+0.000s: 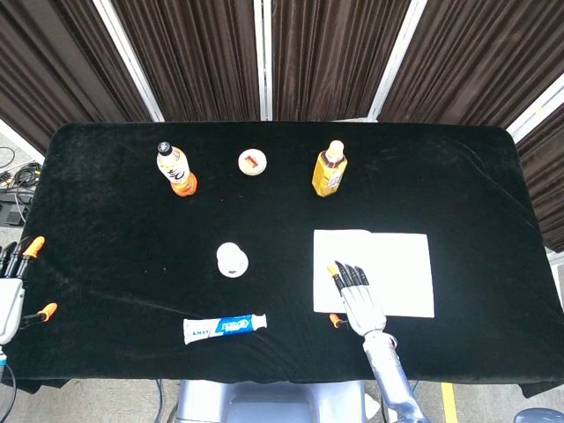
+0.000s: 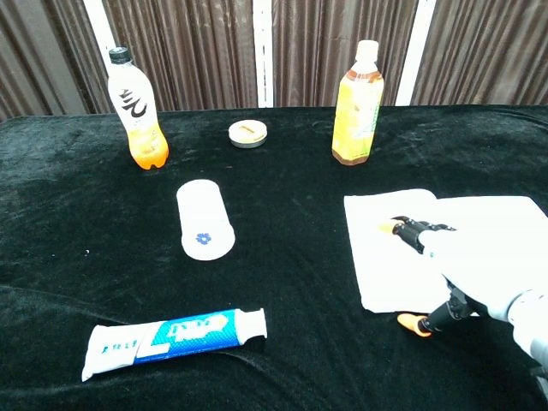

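The right hand (image 1: 359,296) lies flat with fingers spread, holding nothing, over the near left part of the white cloth (image 1: 401,264), while the left hand (image 1: 11,284) hangs empty beside the table (image 1: 106,247).

Right hand (image 1: 358,294) lies flat, fingers (image 2: 409,229) spread, on white cloth (image 1: 401,264).

This looks like a staged robot test or recording bay, not a lived-in room. A table (image 1: 106,220) draped to its edges in black velvet-like cloth stands before a wall of dark brown pleated curtains (image 1: 194,53) broken by white vertical strips (image 1: 262,53). Bare grey floor (image 1: 476,401) with a yellow marking line shows at the near edge, and loose cables (image 1: 11,172) lie beside the table's left end.
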Action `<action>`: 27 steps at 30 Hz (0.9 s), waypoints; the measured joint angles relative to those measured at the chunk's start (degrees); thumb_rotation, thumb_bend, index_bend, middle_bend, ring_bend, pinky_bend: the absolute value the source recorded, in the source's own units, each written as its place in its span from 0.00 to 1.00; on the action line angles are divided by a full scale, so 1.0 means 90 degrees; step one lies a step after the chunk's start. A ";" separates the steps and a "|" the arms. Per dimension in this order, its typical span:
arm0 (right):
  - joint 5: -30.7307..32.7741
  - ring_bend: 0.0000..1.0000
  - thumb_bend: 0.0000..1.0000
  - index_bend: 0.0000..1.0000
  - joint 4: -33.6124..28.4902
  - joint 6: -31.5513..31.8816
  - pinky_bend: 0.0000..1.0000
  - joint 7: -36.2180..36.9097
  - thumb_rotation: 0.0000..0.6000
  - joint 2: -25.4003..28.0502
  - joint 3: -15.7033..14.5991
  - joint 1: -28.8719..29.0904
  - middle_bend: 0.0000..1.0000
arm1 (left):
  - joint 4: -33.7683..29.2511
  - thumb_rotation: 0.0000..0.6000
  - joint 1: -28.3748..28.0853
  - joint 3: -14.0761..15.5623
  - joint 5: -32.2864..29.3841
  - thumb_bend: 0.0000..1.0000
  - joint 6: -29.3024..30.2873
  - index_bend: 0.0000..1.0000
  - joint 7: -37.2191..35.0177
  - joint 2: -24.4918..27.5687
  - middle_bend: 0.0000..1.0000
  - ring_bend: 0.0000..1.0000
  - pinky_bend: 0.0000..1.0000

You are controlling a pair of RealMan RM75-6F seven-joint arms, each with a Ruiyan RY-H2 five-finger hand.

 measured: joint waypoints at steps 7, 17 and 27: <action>-0.0371 0.00 0.23 0.00 0.0482 0.0266 0.00 0.0286 1.00 -0.0208 -0.0040 -0.0045 0.00 | -0.0007 1.00 -0.0006 0.0014 0.0008 0.13 -0.0015 0.00 0.0034 -0.0015 0.00 0.00 0.00; -0.0762 0.00 0.35 0.00 0.0965 0.0588 0.00 0.0770 1.00 -0.0401 -0.0019 -0.0106 0.00 | -0.0016 1.00 -0.0015 0.0036 0.0030 0.13 -0.0032 0.00 0.0087 -0.0034 0.00 0.00 0.00; -0.1123 0.00 0.37 0.00 0.1287 0.1221 0.00 0.1063 1.00 -0.0523 0.0094 -0.0253 0.00 | -0.0017 1.00 -0.0010 0.0039 0.0050 0.13 -0.0008 0.00 0.0086 -0.0045 0.00 0.00 0.00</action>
